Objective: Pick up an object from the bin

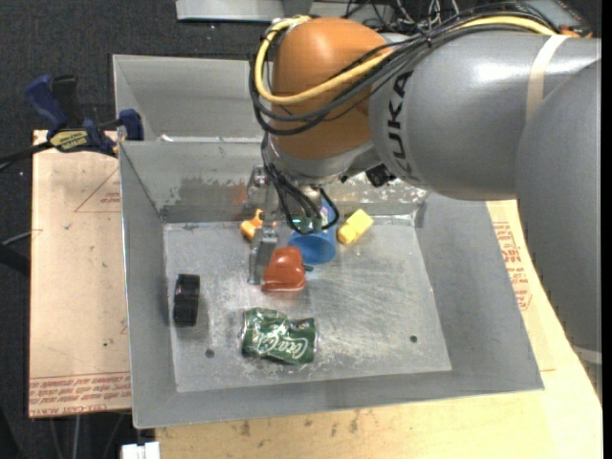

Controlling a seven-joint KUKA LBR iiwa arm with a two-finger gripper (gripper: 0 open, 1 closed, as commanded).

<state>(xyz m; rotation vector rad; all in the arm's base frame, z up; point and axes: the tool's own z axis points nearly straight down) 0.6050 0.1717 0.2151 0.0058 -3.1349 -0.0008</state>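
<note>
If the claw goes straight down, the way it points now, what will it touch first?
Probably the red rounded object in the bin's middle, right beside the claw. It may instead reach the bare bin floor just beside that object; depth is unclear.

Blue cup point(317, 249) half behind red lump point(284, 273)

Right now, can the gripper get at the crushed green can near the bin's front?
Probably yes. The crushed green can lies alone with nothing on it; the gripper is low beside the red rounded thing just behind it.
</note>
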